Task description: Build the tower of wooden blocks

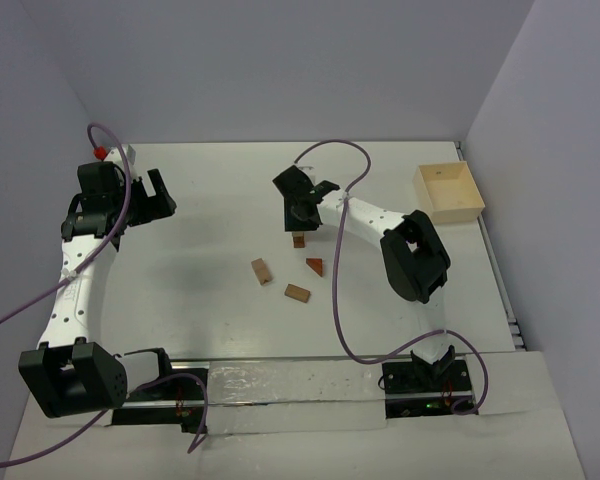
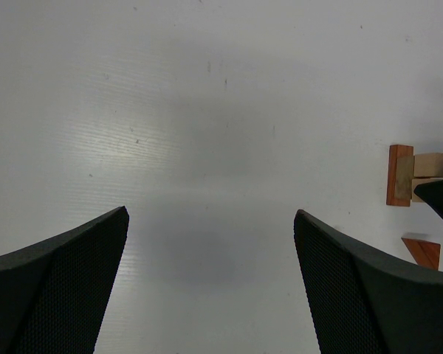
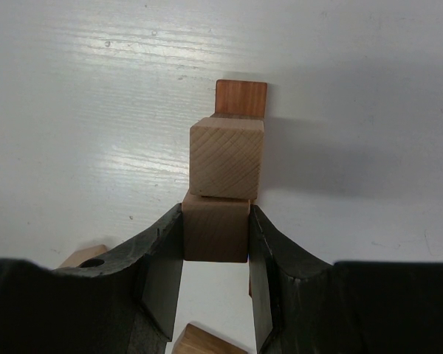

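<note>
The wood block tower [image 1: 299, 240] stands at the table's middle, under my right gripper [image 1: 301, 214]. In the right wrist view the right gripper [image 3: 215, 214] is shut on a brown block [image 3: 215, 232]. That block touches a pale cube [image 3: 227, 158], and a reddish block [image 3: 241, 98] shows beyond the cube. In the left wrist view the reddish block [image 2: 399, 175] and pale cube [image 2: 433, 164] show at the right edge. My left gripper [image 1: 152, 196] is open and empty at the far left, above bare table [image 2: 212, 212].
Loose on the table near the tower lie a tan bar [image 1: 262, 271], a reddish wedge [image 1: 314, 266] and a brown block [image 1: 297, 293]. The wedge also shows in the left wrist view [image 2: 422, 252]. A pale wooden box [image 1: 447, 192] stands at the back right.
</note>
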Controlling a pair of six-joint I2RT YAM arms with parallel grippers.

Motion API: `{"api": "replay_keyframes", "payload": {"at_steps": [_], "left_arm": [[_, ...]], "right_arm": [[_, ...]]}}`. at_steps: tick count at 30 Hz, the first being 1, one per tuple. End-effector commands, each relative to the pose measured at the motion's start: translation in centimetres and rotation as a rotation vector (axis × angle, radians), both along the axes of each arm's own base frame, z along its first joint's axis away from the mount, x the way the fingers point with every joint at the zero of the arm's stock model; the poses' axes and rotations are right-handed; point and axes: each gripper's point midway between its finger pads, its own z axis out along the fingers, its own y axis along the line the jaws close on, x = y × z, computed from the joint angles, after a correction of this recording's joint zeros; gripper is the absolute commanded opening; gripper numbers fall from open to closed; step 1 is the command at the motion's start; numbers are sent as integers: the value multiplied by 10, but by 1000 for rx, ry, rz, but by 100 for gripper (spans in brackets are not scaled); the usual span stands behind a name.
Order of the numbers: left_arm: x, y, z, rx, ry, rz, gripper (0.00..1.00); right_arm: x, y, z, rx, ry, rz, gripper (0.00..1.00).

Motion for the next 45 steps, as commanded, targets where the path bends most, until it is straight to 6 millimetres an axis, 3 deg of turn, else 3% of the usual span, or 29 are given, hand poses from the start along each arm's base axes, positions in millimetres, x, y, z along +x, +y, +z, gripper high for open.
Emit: {"api": "replay_keyframes", "payload": {"at_steps": [1,45], "left_arm": [[7,1,18,4,-65,-13,99],[6,0,17,0,-68,-13,99]], "right_arm": [[7,1,8,8,-19,-2,40],[10,-10,14,-15,-46,-23,40]]}}
